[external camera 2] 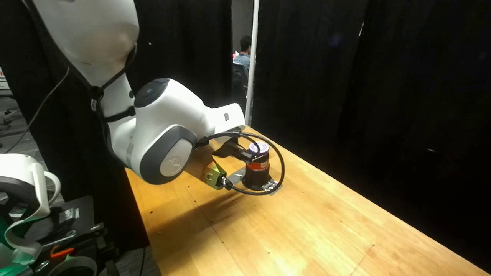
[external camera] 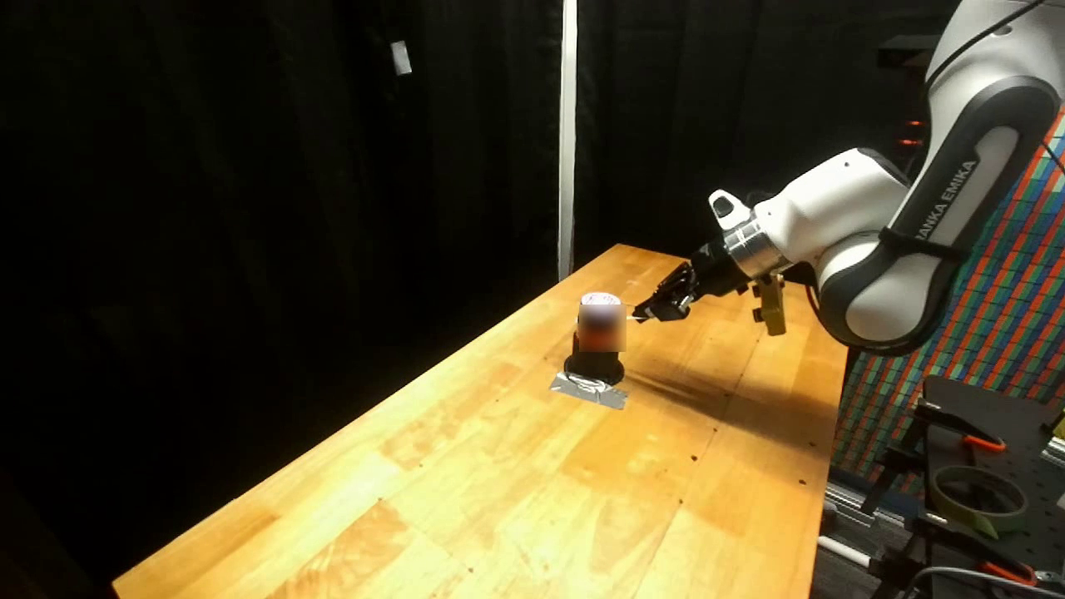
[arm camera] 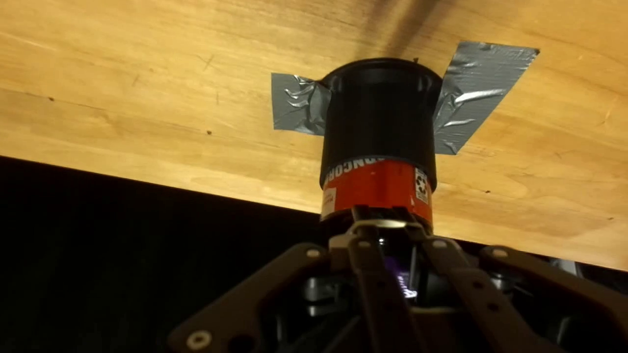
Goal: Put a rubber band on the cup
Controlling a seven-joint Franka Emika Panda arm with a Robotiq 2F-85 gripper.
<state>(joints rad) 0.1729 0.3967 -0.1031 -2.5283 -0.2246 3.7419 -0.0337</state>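
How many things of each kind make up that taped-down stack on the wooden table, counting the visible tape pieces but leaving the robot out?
Grey tape strips: 2
Black holder: 1
Orange-labelled container: 1
Total: 4

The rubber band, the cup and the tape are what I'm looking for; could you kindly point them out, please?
Rubber band [arm camera: 386,223]: wrist view, middle of its pale, stretched strand.
Cup [arm camera: 379,125]: wrist view, on its black side wall.
Tape [arm camera: 483,90]: wrist view, face of the strip on the picture's right.
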